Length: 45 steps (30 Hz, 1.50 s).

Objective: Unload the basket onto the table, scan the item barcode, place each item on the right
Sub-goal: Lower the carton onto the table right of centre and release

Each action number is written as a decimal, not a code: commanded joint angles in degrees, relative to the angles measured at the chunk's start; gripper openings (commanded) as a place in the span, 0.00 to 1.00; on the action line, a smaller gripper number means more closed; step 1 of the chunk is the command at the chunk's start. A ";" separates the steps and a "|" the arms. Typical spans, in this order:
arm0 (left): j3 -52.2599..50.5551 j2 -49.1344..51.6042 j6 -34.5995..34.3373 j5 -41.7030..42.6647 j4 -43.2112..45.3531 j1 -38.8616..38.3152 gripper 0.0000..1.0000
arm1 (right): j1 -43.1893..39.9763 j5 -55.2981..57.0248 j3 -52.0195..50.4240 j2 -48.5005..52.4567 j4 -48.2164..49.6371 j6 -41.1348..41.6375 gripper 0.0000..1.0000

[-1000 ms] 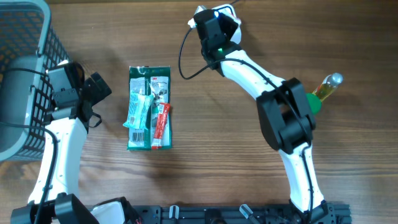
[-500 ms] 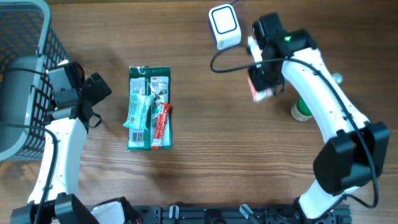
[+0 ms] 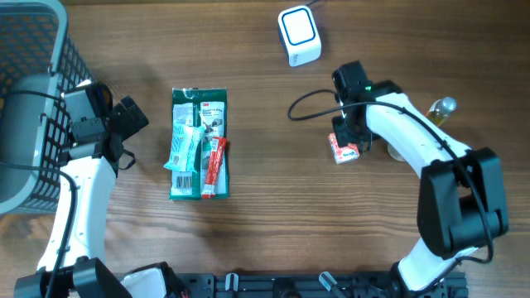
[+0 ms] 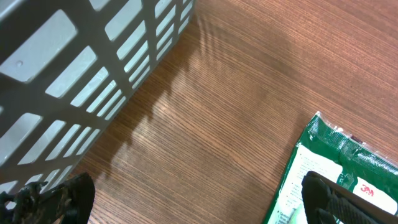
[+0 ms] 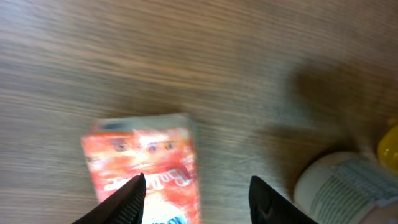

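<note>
The item, a small red-orange box, lies flat on the table right of centre. My right gripper hovers just over it, open. In the right wrist view the box sits under the left finger, and bare wood fills the rest of the gap of the right gripper. The white barcode scanner stands at the back, well away from the box. Over at the left, my left gripper rests wide open and empty; the left gripper shows wood and the green packet's edge between its fingers.
A green packet with a blue and a red tube on it lies left of centre; its corner shows near my left fingers. A grey wire basket stands far left. A bottle of yellow liquid lies beside the right arm.
The right arm swung from the scanner toward the front right, carrying the red box down. Its jaws have opened and the box now lies on the table. The left arm has not moved.
</note>
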 commanded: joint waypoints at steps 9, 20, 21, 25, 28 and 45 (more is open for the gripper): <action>0.59 -0.66 0.72 0.26 0.11 0.15 1.00 | 8.85 -21.79 -2.82 -4.44 5.20 9.42 0.44; 0.59 -0.66 0.72 0.26 0.11 0.15 1.00 | 11.21 -5.42 -10.88 -3.69 13.44 12.55 0.45; 0.59 -0.66 0.70 0.26 0.11 0.15 1.00 | 11.17 -3.65 -11.30 -3.69 13.35 12.57 0.45; 0.59 -0.66 0.72 0.26 0.11 0.15 1.00 | 11.15 2.56 -12.63 -3.69 13.16 14.95 0.45; 0.59 -0.66 0.70 0.26 0.11 0.15 1.00 | 10.05 5.79 -13.44 -3.69 12.00 15.08 0.45; 0.59 -0.66 0.70 0.26 0.11 0.15 1.00 | 5.31 -9.62 -5.60 -5.44 13.99 13.46 0.27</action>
